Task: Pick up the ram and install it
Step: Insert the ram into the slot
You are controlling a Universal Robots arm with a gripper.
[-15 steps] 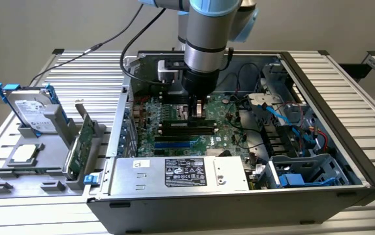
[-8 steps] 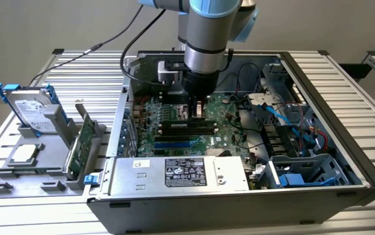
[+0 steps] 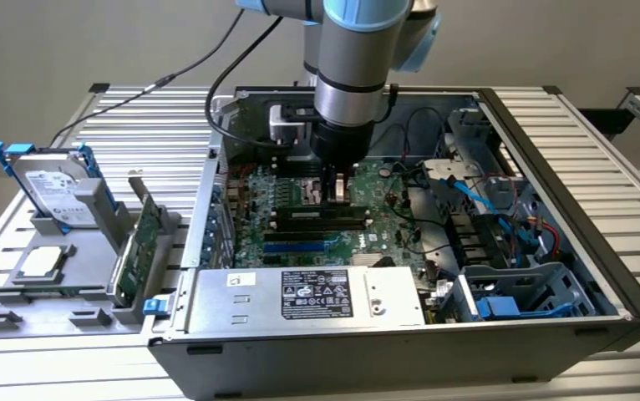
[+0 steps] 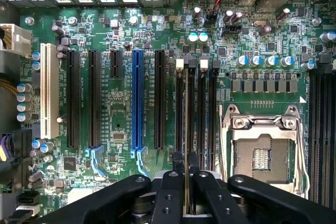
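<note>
Pincer (image 4: pixel 186 167) pinches the ram (image 4: pixel 187 114) by its two flat sides. The ram stands on its thin edge, in line with the black memory slots (image 4: pixel 202 108) on the motherboard (image 4: pixel 126 93). Whether it already touches a slot, I cannot tell. In the exterior view, from left to right, the worktop (image 3: pixel 610 117) carries a hard drive (image 3: pixel 58 194), a taller card (image 3: pixel 142 246) and the open computer case (image 3: pixel 543 167). I judge the ram light and stiff but fragile, so a hold near its middle seems right.

ram (image 4: pixel 187 108): slim stick, edge-on, upright, pinched in tool (image 4: pixel 186 163). Runs parallel to the black memory slots (image 4: pixel 202 114). Exterior view: frame centre (image 3: pixel 339 190). Seating can't be judged.
</note>
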